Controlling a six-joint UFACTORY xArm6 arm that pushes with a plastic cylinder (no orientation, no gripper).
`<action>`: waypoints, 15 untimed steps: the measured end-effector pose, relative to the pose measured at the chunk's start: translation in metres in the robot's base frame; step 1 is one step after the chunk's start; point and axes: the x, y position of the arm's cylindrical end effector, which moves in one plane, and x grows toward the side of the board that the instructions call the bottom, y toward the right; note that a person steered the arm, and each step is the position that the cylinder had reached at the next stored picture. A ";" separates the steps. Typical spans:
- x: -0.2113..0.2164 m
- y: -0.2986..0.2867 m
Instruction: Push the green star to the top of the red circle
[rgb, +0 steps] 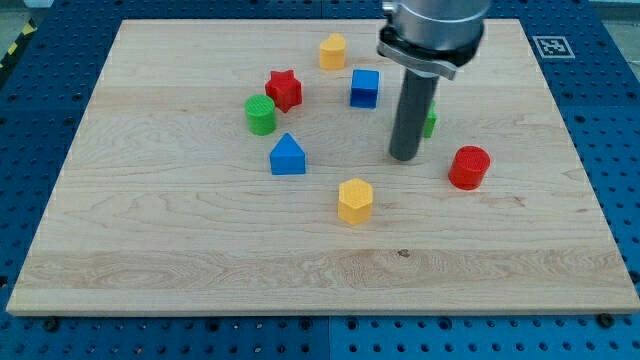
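Note:
The red circle (469, 167) is a short red cylinder at the board's right of centre. The green star (430, 123) is almost wholly hidden behind the rod; only a green sliver shows at the rod's right edge, up and left of the red circle. My tip (403, 157) rests on the board just left of and below that sliver, to the left of the red circle.
A wooden board (150, 250) on a blue pegboard table. On it also stand a green cylinder (260, 115), a red star (284, 89), a blue cube (365, 88), a yellow block (332, 51), a blue house-shaped block (287, 155) and a yellow hexagon (354, 200).

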 end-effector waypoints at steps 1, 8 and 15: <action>-0.007 0.003; 0.091 0.144; 0.026 0.065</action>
